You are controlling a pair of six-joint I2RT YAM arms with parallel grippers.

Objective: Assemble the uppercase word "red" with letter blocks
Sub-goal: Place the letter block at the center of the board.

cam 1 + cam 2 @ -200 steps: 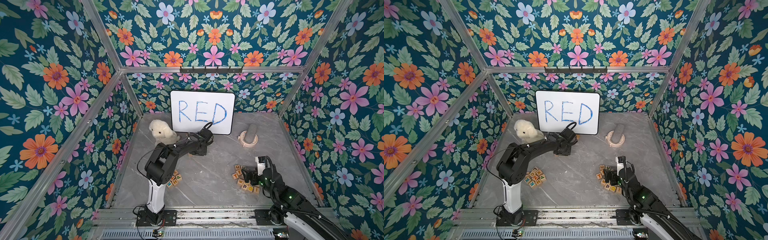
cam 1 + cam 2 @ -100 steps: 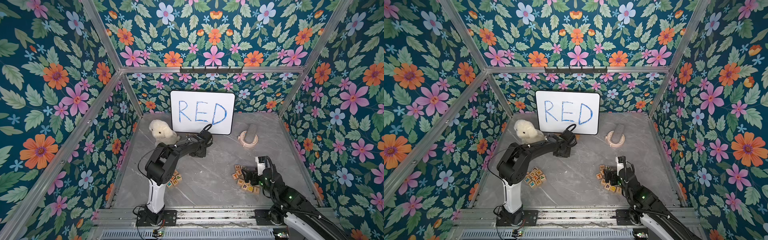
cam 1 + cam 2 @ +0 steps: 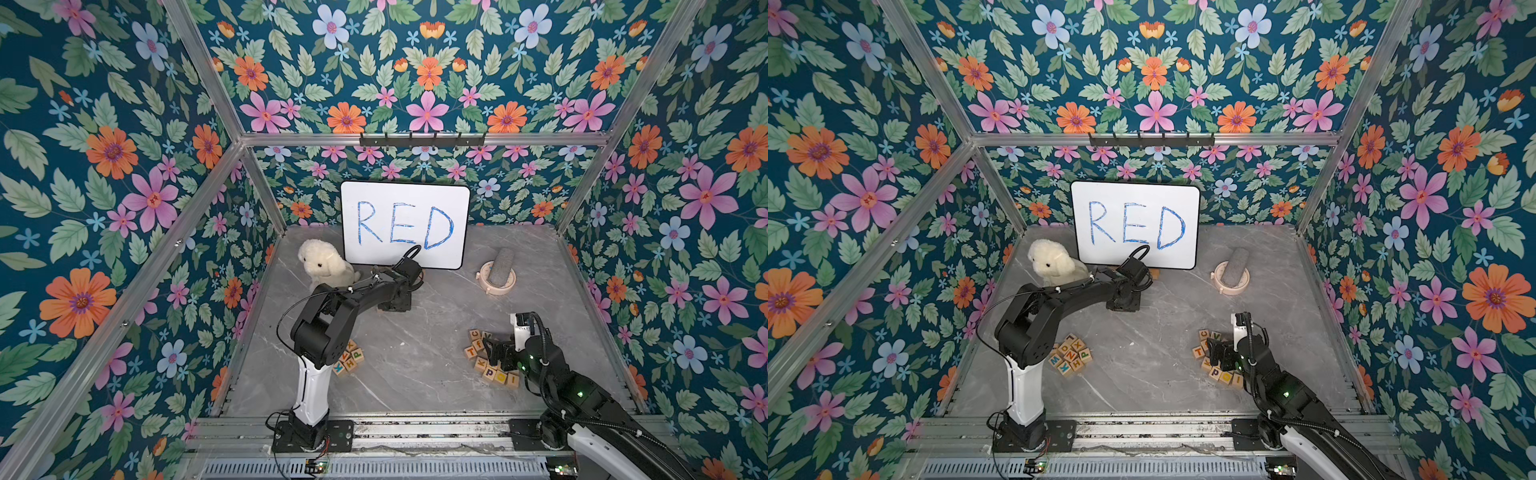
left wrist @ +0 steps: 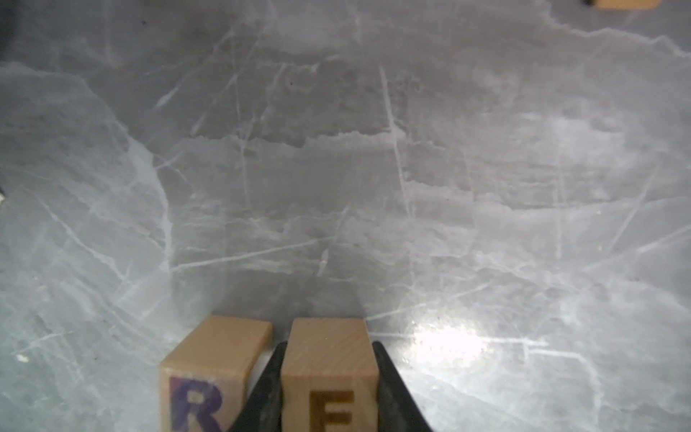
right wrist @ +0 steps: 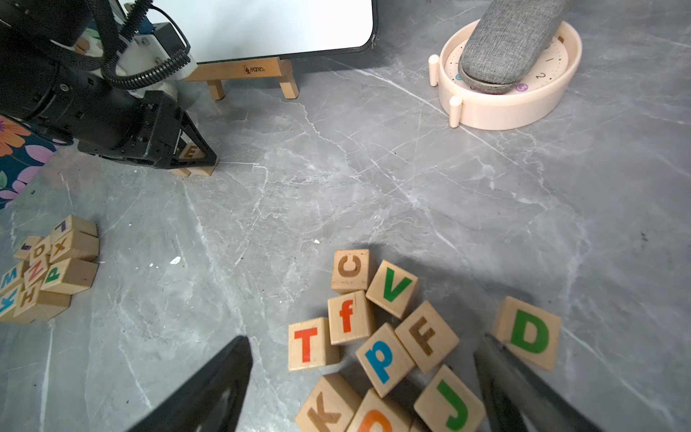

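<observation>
My left gripper (image 4: 328,346) is shut on the orange-brown E block (image 4: 331,407), low at the table in front of the whiteboard. The purple R block (image 4: 213,355) stands right beside it with a narrow gap. In both top views the left gripper (image 3: 392,305) (image 3: 1123,305) hides these two blocks. My right gripper (image 5: 364,344) is open above a pile of letter blocks (image 3: 488,365) at the front right. The green D block (image 5: 529,333) lies just outside one finger (image 5: 501,374), slightly apart from the pile.
A whiteboard (image 3: 405,224) with blue RED stands on a wooden easel at the back. A cream plush toy (image 3: 326,266) sits to its left. A round clock tray (image 3: 482,276) holding a grey pad is at the back right. Another block pile (image 3: 349,359) lies by the left arm's base.
The left gripper has come down and a little toward the front with the E block, ending beside the R block. The right arm has barely moved.
</observation>
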